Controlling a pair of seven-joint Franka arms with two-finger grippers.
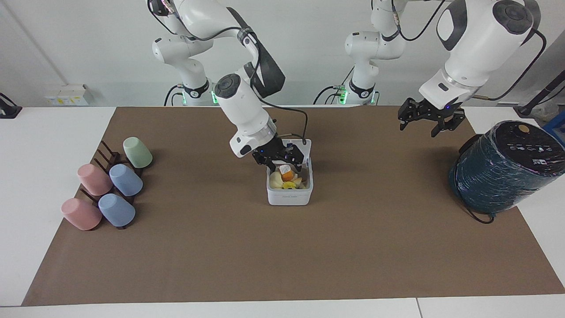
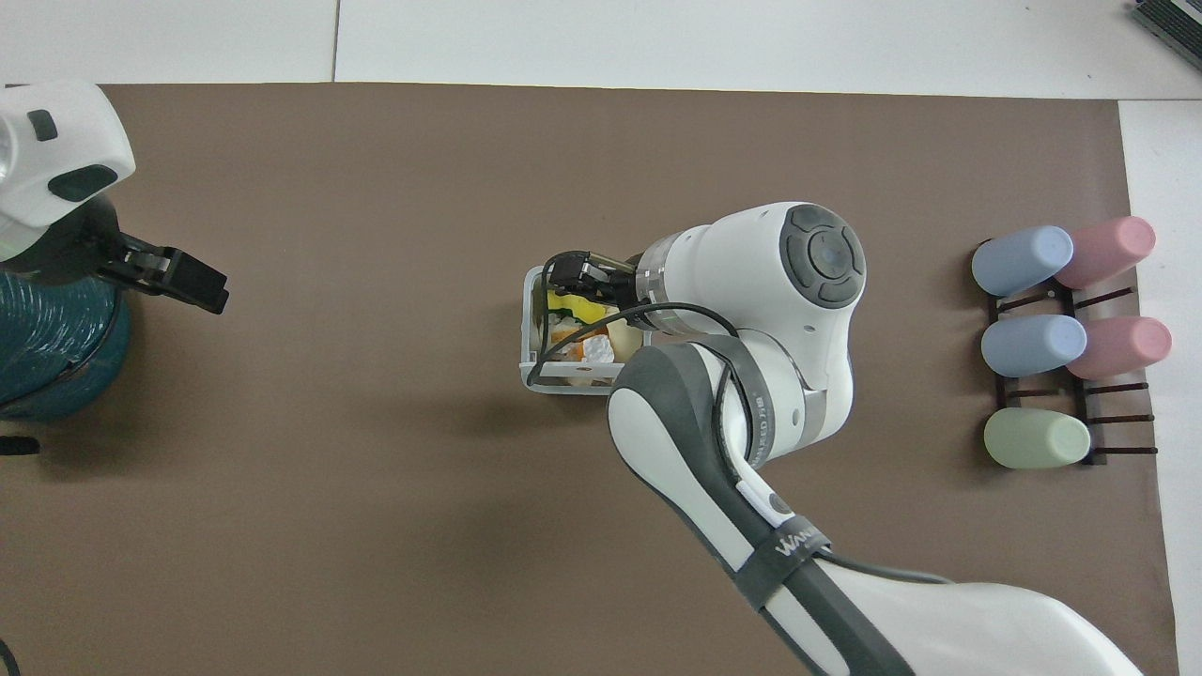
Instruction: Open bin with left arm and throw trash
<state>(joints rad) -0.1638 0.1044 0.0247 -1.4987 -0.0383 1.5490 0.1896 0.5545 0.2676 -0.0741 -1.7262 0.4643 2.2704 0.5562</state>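
The white bin (image 1: pixel 289 197) stands mid-mat. It also shows in the overhead view (image 2: pixel 528 340). In it lie the cream lump (image 1: pixel 275 179), the orange piece with white tip (image 1: pixel 286 172) and the curled yellow piece (image 1: pixel 289 186). My right gripper (image 1: pixel 281 161) is open just over the bin's mouth, holding nothing; from overhead (image 2: pixel 575 274) it covers part of the bin. My left gripper (image 1: pixel 421 123) hangs open and empty in the air over the mat, beside the teal cylinder.
A big dark teal wrapped cylinder (image 1: pixel 503 168) stands at the left arm's end of the mat. A dark rack with pink, blue and green cups (image 1: pixel 110 185) lies at the right arm's end. A cable runs from the right wrist over the bin.
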